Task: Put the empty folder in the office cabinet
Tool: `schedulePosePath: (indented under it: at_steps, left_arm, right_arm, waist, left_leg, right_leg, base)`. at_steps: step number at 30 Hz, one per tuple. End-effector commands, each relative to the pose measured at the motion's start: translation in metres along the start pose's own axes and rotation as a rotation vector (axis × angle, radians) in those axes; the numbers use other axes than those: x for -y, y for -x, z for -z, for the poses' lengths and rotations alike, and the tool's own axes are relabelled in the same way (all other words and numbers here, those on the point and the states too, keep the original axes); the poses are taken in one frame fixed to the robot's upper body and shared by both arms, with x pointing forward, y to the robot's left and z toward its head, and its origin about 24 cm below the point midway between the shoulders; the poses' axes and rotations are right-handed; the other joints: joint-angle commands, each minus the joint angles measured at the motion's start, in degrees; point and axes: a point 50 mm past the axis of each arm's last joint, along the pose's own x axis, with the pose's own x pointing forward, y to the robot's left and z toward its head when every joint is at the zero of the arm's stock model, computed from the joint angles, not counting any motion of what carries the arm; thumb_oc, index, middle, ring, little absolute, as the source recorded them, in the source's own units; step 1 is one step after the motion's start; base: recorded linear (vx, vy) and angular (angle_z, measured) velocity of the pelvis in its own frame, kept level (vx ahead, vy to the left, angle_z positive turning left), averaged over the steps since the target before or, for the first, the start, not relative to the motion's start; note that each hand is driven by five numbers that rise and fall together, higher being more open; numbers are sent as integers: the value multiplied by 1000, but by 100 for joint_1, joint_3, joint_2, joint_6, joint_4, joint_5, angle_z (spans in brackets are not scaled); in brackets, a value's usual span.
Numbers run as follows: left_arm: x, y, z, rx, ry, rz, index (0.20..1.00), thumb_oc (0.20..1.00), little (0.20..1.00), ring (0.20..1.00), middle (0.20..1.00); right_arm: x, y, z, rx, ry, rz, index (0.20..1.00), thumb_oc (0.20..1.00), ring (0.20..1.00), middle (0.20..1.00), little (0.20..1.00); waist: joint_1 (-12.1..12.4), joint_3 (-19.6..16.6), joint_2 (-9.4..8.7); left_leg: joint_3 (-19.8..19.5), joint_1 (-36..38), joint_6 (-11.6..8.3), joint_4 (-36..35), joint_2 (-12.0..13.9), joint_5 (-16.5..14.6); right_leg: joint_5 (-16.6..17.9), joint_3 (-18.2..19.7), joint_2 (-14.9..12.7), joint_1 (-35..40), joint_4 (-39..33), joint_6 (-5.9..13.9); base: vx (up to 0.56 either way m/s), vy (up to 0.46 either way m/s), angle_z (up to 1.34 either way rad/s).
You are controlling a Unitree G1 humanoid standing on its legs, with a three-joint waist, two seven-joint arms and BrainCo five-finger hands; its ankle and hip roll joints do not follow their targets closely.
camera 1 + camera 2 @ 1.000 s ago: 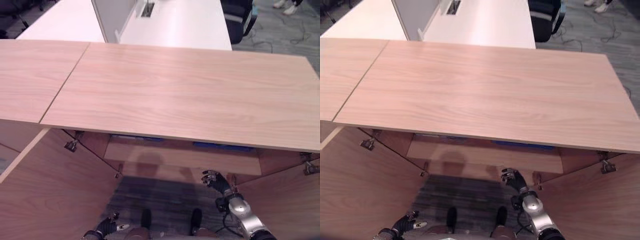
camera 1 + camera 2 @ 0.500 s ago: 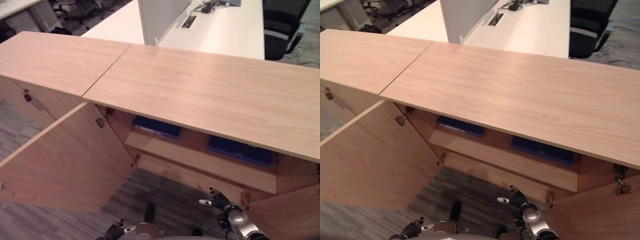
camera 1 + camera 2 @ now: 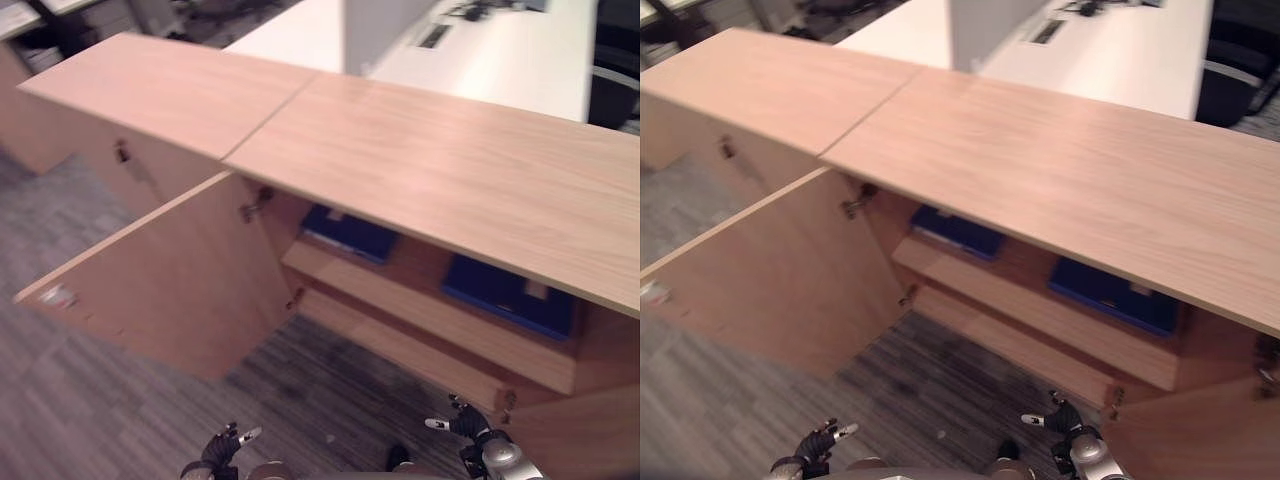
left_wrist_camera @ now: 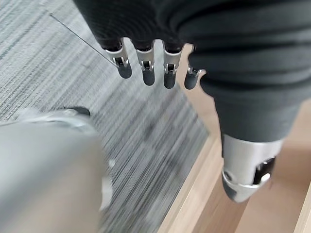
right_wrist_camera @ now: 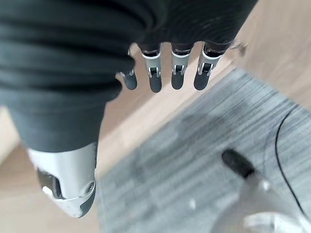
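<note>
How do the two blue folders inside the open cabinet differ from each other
The left blue folder lies by the hinge side near the open door; the right blue folder lies further along the same shelf. More of the right one shows; the cabinet top hides much of the left one. Both are dark blue and lie flat.

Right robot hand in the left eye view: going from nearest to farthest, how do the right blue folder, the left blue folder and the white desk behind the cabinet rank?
From the right robot hand, low on the right:
1. Right blue folder, on the shelf just above it.
2. Left blue folder, farther left on that shelf.
3. White desk, beyond the cabinet top.
</note>
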Motion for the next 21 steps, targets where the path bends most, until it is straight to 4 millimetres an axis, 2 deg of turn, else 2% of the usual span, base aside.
schedulePosePath:
  at_steps: [1,7,10,11,13,15,16,18,20,21]
  left_arm:
    - [-3,6,14,-34,-103,26,1000,1000,1000,1000,1000]
    - [-11,9,22,-67,-164,27,1000,1000,1000,1000,1000]
    - [-20,11,20,-58,-183,20,1000,1000,1000,1000,1000]
    - [-20,11,20,-58,-183,20,1000,1000,1000,1000,1000]
    - [-27,13,15,-36,-213,26,1000,1000,1000,1000,1000]
    - [-29,13,9,-8,-218,29,1000,1000,1000,1000,1000]
    - [-31,13,6,11,-210,29,1000,1000,1000,1000,1000]
    - [-32,14,3,32,-194,32,1000,1000,1000,1000,1000]
    - [-33,14,-1,51,-171,32,1000,1000,1000,1000,1000]
    - [-29,10,-15,90,-175,33,1000,1000,1000,1000,1000]
  right_arm:
    - [6,-8,-22,49,-68,36,1000,1000,1000,1000,1000]
    - [7,-7,-8,-18,-90,56,1000,1000,1000,1000,1000]
    - [5,-9,-10,-24,-118,59,1000,1000,1000,1000,1000]
    - [5,-9,-10,-24,-118,59,1000,1000,1000,1000,1000]
    - [5,-9,-10,-34,-159,66,1000,1000,1000,1000,1000]
    - [5,-9,-8,-45,-192,76,1000,1000,1000,1000,1000]
    - [5,-9,-7,-48,-212,82,1000,1000,1000,1000,1000]
    - [6,-8,-4,-55,-228,90,1000,1000,1000,1000,1000]
    - [7,-8,-2,-56,-253,98,1000,1000,1000,1000,1000]
    - [4,-7,-1,-59,-248,93,1000,1000,1000,1000,1000]
  waist:
    - [191,57,88]
    - [472,164,19]
    - [657,240,-25]
    - [654,239,-30]
    - [810,346,-50]
    - [841,442,-19]
    - [847,487,-4]
    - [838,508,31]
    - [761,537,91]
    - [727,513,71]
  left_leg:
    - [-156,396,-145,-252,402,-129]
    - [-709,336,64,-500,25,-267]
    - [-977,241,231,-607,-244,-311]
    - [-981,238,234,-607,-250,-310]
    - [-1202,198,425,-656,-481,-361]
    - [-1315,164,518,-675,-575,-339]
    - [-1388,158,555,-686,-621,-330]
    - [-1493,151,595,-707,-653,-316]
    - [-1710,163,618,-747,-686,-274]
    - [-1822,110,625,-742,-721,-238]
  right_leg:
    - [-54,-97,40,-87,-71,560]
    - [17,-436,-322,67,259,668]
    - [68,-553,-561,-14,574,786]
    - [65,-556,-569,-17,582,790]
    - [106,-566,-856,-180,1198,904]
    - [266,-498,-995,-340,1572,997]
    - [390,-349,-1012,-422,1722,1050]
    - [362,25,-846,-538,1768,1053]
    - [-90,543,-386,-656,1674,889]
    - [-168,653,-227,-715,1564,864]
  base:
    - [13,151,160]
    - [-24,153,64]
    - [-48,179,44]
    - [-24,214,74]
    - [-33,237,91]
    - [-71,162,54]
    - [-45,99,45]
    - [5,63,56]
    - [43,49,44]
    - [63,-15,40]
